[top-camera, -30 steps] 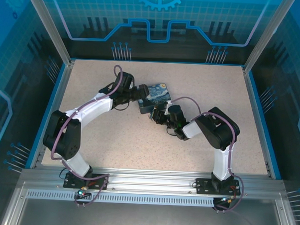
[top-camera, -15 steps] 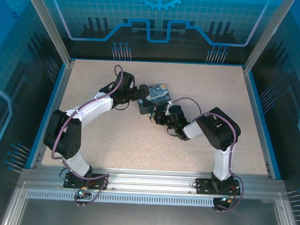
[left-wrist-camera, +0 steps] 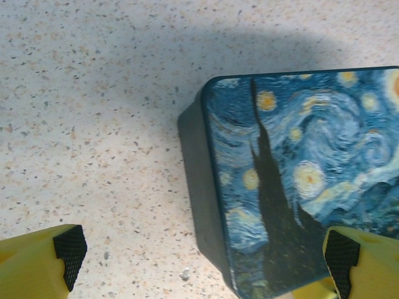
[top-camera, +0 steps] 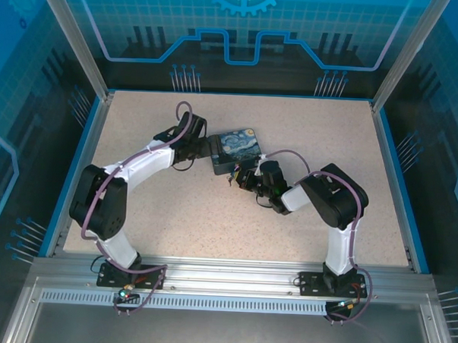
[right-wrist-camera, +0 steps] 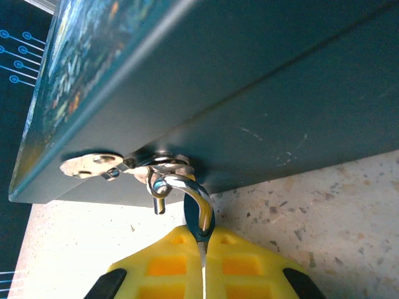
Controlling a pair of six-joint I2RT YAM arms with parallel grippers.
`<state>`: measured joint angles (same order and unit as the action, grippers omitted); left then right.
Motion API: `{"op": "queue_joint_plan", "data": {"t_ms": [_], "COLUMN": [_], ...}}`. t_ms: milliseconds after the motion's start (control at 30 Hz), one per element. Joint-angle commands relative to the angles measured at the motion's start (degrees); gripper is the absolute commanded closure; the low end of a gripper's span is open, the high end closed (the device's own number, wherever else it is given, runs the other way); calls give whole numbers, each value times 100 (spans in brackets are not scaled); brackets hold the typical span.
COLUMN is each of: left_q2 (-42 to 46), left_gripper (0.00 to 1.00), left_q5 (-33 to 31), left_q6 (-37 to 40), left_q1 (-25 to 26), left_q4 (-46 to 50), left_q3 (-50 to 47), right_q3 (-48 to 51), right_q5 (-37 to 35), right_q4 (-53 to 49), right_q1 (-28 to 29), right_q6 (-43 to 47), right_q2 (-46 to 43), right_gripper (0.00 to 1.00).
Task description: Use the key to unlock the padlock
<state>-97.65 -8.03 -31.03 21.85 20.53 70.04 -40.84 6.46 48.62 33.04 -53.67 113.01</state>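
- The key [right-wrist-camera: 199, 225] is the tiny dark sliver pinched at the tips of my right tool [right-wrist-camera: 202, 242]. The yellow fingers are pressed together on it with only a seam between them.
- It sits right at the padlock [right-wrist-camera: 181, 187], the small silver loop and fittings hanging by the latch [right-wrist-camera: 93, 165] on the side wall of the box [right-wrist-camera: 249, 81], low down near the counter [right-wrist-camera: 349, 205].
- As I judge it, the key's long axis runs in line with the fingers and points toward the lock and the box. Most of it is buried in the pads, so I cannot tell whether its tip is in the keyway.
- The step in hand, as I read it, is seating the key. The next move calls for a short, straight push along that axis, then a roll of the wrist — no side load, since the piece is thin.
- The box lies flat on the speckled counter, with its blue swirl-printed lid up.
- My left tool [left-wrist-camera: 206, 252] stands wide apart at the box's corner — one pad over bare counter, the other at the lid's edge, clamping nothing.
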Motion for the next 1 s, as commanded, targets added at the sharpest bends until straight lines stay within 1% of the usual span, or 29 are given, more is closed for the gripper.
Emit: {"op": "queue_joint_plan", "data": {"t_ms": [0,167,433,600,633,667,967], "left_q2": [-200,-357,-505,-613,-624,-646,-729], "left_gripper": [1,1,1,1,1,1,1], "left_q5": [-315,-357,-388,-408,-417,-427,-436], "left_q6": [224,246,253,260,260,260,211], "left_q1": [-49,-50,-5,30,39,39,63], "left_q4": [215,186,145,160,160,161,155], "left_q3": [149,85,3,-17,-16,-17,-52], "right_q3": [203,267,425,545,565,589,710], "right_q5": [3,46,152,190,187,189,102], "right_q4": [-457,-312,295,839,919,980,1339], "right_q1": [-83,-139,-223,-266,-283,-289,-382], "right_q6": [-266,-560,-1175,-1592,-1661,-1733,-2166], "right_q2": [158,160,315,454,467,477,463], "right_gripper": [94,95,95,96,99,100,100]}}
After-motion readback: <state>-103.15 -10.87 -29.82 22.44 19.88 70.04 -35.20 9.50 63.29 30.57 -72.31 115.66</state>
